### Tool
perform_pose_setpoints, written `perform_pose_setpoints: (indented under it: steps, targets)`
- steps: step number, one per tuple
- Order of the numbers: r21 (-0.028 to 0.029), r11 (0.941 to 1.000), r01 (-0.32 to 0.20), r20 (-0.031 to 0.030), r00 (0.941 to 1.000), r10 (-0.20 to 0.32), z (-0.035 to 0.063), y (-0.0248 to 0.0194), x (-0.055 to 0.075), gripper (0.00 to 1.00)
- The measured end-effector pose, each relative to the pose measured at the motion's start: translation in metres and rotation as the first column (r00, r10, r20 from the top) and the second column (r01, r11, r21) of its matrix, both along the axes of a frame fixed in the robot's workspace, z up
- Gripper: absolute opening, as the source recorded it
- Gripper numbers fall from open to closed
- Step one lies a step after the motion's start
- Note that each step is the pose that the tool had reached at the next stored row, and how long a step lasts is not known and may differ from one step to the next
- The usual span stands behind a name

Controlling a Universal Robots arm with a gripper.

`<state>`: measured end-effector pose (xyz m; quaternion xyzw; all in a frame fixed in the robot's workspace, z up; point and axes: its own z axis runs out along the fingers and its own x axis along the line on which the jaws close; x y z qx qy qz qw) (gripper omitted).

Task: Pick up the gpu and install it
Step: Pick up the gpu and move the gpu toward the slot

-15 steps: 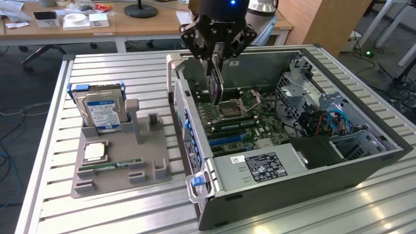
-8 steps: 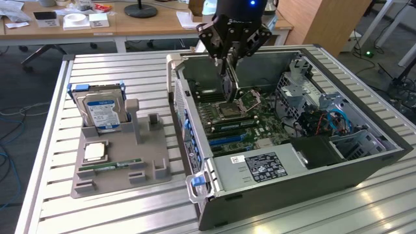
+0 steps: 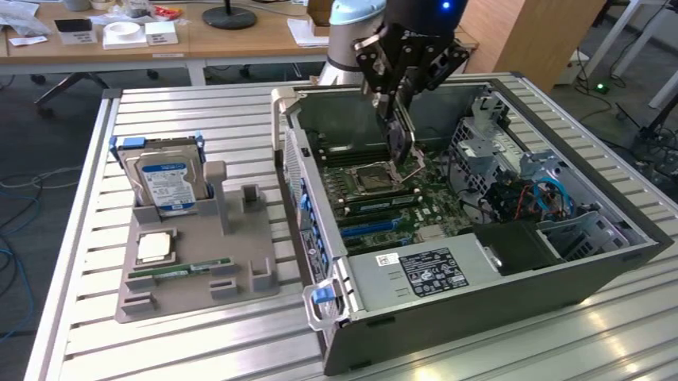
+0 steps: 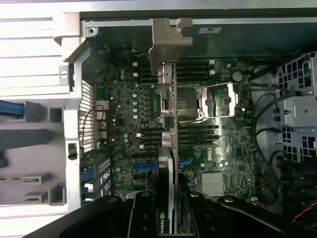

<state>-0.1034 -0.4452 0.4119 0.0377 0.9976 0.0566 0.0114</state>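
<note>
Misalignment is the main risk: in the exterior view, the black two-fingered gripper [image 3: 394,95], in the upper middle of the frame, is clamped on the gpu [image 3: 399,139], a thin dark rectangular card hanging edge-on above the green motherboard [image 3: 366,208] inside the open grey metal computer case [image 3: 593,262]. If the gpu tilts or slips in that grip, its lower edge could miss the slot or strike the silvery processor socket [image 3: 373,173]. In the wrist view, the gpu [image 4: 173,114] runs away from the gripper [image 4: 166,203] as a narrow dark edge. Its bent silvery metal bracket [image 4: 168,42] sits at the far end near the case wall, where it could catch.
</note>
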Motion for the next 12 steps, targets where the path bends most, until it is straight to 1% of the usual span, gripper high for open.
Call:
perform_pose_setpoints:
  steps: [12]
  targets:
    - [0.0000, 1.0000, 0.000, 0.0000, 1.0000, 0.000, -0.0001, 0.0000, 0.044, 0.27]
